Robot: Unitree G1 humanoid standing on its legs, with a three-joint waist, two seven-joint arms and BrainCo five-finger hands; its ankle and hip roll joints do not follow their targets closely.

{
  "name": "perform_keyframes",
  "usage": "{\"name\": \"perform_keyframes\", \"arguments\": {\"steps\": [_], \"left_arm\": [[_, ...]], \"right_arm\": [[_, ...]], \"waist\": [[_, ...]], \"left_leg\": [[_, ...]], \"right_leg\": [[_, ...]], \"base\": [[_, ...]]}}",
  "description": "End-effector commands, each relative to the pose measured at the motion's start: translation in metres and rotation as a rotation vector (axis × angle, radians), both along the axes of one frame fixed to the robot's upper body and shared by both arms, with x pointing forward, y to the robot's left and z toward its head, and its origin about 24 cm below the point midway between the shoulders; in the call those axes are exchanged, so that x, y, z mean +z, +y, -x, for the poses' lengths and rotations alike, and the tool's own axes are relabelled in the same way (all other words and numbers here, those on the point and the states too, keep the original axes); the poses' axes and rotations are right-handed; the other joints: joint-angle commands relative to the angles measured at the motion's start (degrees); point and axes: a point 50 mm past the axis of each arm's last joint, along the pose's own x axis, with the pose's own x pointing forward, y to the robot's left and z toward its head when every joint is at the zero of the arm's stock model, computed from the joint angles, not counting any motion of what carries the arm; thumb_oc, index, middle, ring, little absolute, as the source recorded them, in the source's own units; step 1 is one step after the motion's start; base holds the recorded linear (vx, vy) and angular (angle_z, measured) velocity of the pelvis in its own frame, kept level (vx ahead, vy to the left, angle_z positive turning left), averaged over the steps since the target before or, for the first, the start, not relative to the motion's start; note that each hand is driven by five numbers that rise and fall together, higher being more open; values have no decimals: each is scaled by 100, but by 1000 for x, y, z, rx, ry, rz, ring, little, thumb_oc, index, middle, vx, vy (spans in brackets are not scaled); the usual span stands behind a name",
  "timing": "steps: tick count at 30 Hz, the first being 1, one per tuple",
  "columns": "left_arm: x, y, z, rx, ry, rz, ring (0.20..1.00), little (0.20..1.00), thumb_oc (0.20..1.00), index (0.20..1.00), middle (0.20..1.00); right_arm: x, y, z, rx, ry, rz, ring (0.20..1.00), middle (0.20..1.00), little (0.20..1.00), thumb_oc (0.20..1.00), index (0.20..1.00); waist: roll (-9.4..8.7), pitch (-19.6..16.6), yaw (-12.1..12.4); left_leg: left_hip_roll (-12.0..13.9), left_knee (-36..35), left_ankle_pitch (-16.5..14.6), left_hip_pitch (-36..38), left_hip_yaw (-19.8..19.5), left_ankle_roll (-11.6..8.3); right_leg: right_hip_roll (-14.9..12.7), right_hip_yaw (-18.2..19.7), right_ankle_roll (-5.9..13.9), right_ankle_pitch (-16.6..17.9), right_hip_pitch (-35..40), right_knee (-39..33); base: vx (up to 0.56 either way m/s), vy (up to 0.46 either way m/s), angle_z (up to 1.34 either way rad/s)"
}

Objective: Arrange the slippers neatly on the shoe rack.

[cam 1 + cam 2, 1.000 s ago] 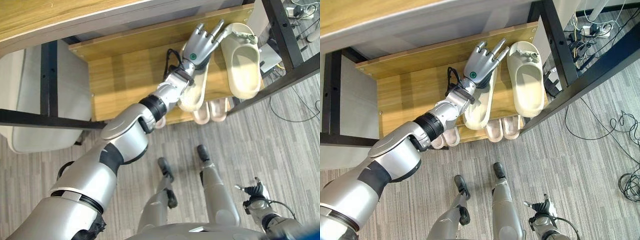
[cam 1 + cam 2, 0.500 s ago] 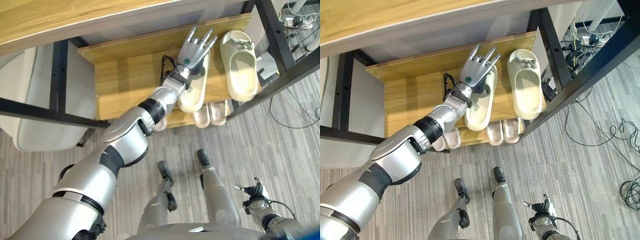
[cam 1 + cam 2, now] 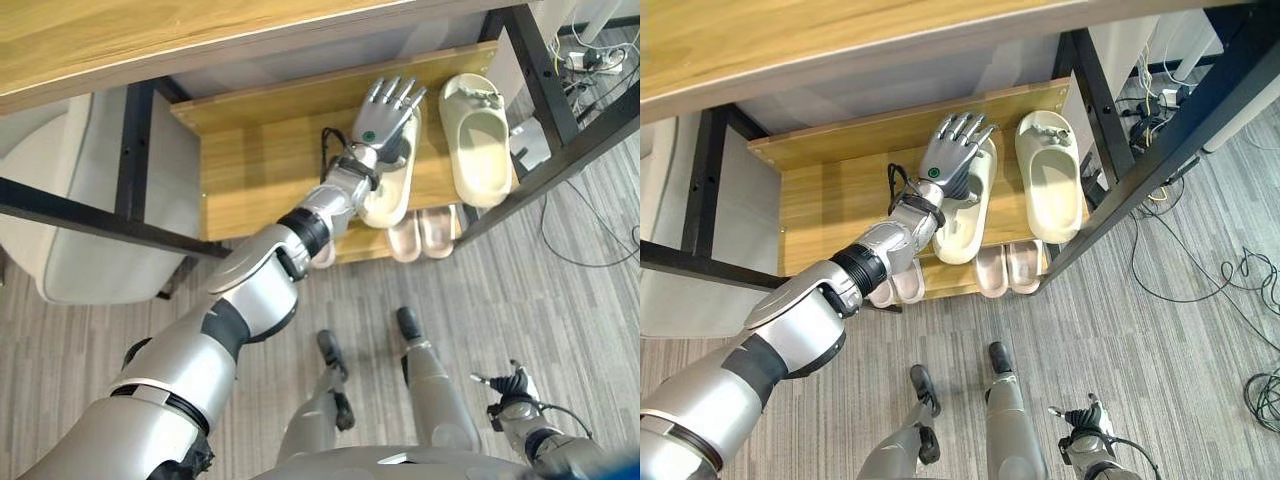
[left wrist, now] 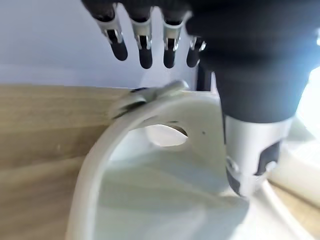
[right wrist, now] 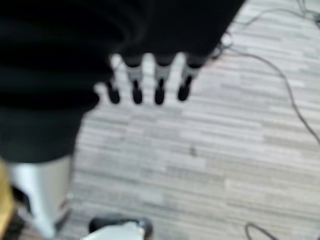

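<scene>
Two cream slippers lie side by side, toes to the back, at the right end of the wooden rack shelf (image 3: 260, 170). My left hand (image 3: 385, 115) lies open on the toe end of the left cream slipper (image 3: 390, 195), its fingers straight and pointing to the back. In the left wrist view the fingers (image 4: 145, 50) reach past that slipper's strap (image 4: 165, 105). The right cream slipper (image 3: 477, 140) lies untouched beside it. My right hand (image 3: 510, 385) hangs open low at my side above the floor, holding nothing.
Two pairs of pink slippers (image 3: 1006, 268) (image 3: 895, 287) poke out of the lower shelf. A wooden table top (image 3: 150, 40) overhangs the rack, and black frame bars (image 3: 540, 60) cross beside it. A grey seat (image 3: 80, 230) stands at the left. Cables (image 3: 1250, 270) lie on the floor at the right.
My left hand has swung left, away from the right slipper's toe, and now lies straight along the left slipper with its fingers closer together. The camera has shifted too.
</scene>
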Motion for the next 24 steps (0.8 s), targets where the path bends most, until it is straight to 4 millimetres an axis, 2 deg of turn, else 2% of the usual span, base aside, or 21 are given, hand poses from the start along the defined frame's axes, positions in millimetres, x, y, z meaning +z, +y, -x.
{"name": "perform_keyframes", "arguments": {"steps": [1,10,15,24], "left_arm": [[28,2,-4,-9,-22,150,1000,1000,1000,1000,1000],[19,18,-5,-21,32,196,1000,1000,1000,1000,1000],[6,34,-3,-50,118,271,1000,1000,1000,1000,1000],[-2,41,-1,-109,266,427,1000,1000,1000,1000,1000]], "right_arm": [[3,-21,9,-58,34,40,1000,1000,1000,1000,1000],[3,-21,10,-56,42,28,1000,1000,1000,1000,1000],[0,-20,15,-65,60,1,1000,1000,1000,1000,1000],[-1,-17,15,-78,71,-25,1000,1000,1000,1000,1000]], "waist": [[-14,340,16],[-25,273,117],[-62,238,217],[-58,270,273]], "left_leg": [[-114,313,-561,-51,-212,-201],[-96,397,-580,42,-280,-201],[-79,526,-632,183,-344,-208],[-78,555,-598,230,-402,-203]], "right_leg": [[-52,-567,65,175,452,-1028],[-43,-620,50,131,659,-1036],[-33,-659,30,70,905,-1013],[-44,-714,19,55,972,-984]], "base": [[2,-4,13],[-3,-6,3],[9,-9,5],[-5,-8,4]]}}
